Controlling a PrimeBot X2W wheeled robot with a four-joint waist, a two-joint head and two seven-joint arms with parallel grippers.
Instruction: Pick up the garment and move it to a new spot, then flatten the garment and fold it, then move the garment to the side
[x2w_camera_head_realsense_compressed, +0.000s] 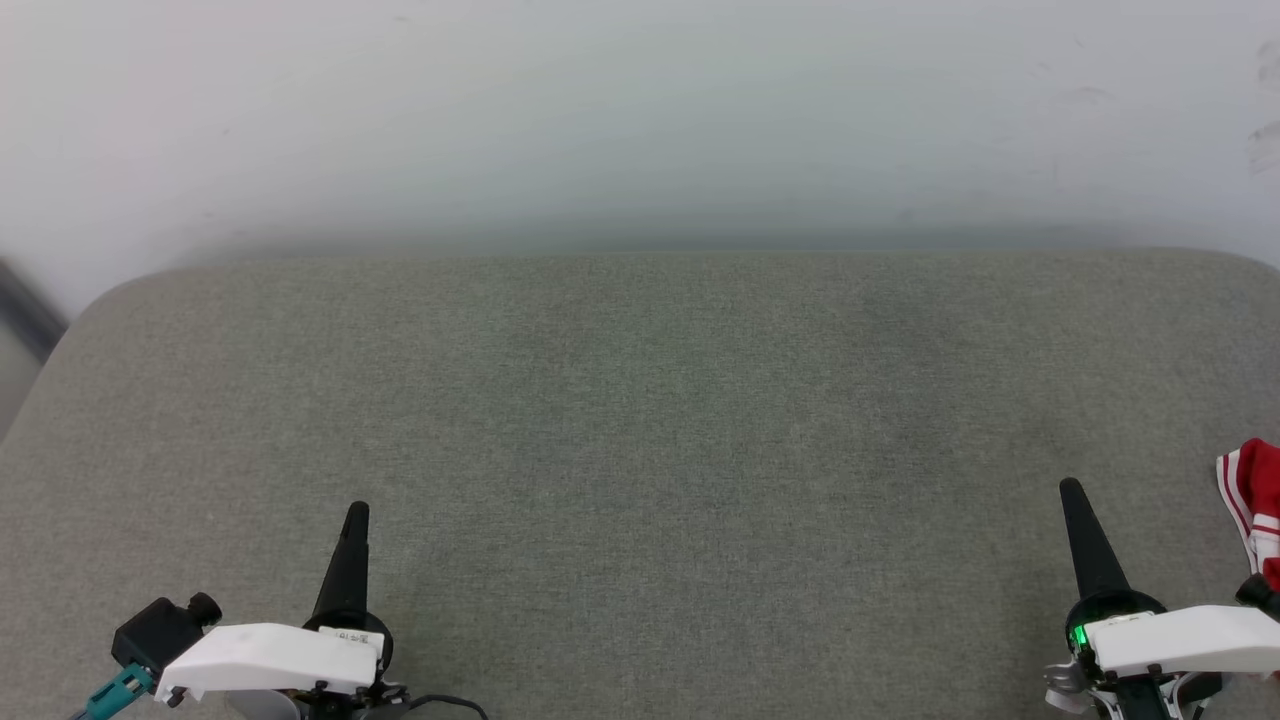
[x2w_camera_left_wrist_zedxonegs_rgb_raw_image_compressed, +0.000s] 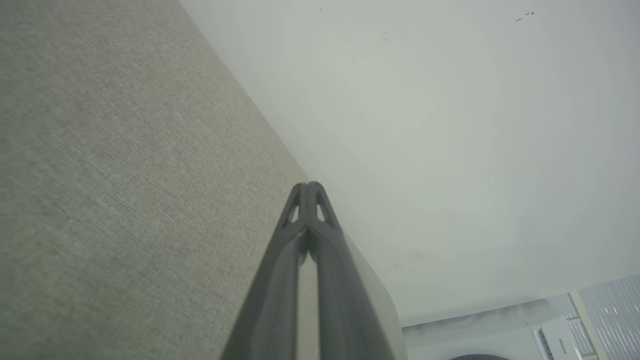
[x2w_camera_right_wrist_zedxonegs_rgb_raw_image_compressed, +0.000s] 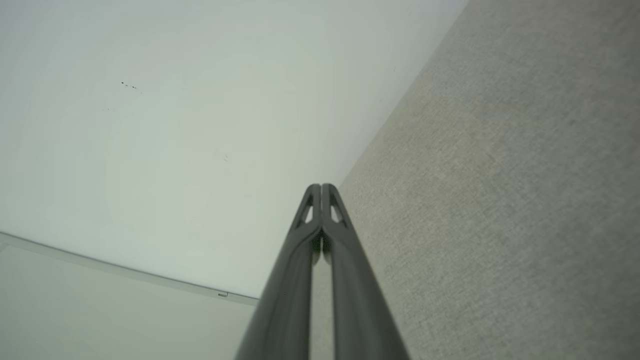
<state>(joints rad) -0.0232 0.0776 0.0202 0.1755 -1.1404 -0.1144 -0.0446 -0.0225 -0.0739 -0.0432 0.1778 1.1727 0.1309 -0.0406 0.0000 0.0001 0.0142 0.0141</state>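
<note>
- Left pincer (x2w_camera_head_realsense_compressed: 355, 515) and right pincer (x2w_camera_head_realsense_compressed: 1072, 492), long dark fingers, sit closest to me over the broad grey woven-fabric worktop (x2w_camera_head_realsense_compressed: 640, 420), both clenched on nothing.
- Red jersey garment (x2w_camera_head_realsense_compressed: 1250, 495) with white striped trim lies bunched on the worktop, right of my right pincer, not touching it.

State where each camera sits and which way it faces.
Head view: on the head, facing forward and down at the grey padded surface and white wall; left gripper and right gripper low, garment at right edge.
Left wrist view: on the left wrist, facing along its shut jaws over the surface toward the wall.
Right wrist view: on the right wrist, along its shut jaws, likewise.
Shared: all three show surface meeting wall.
</note>
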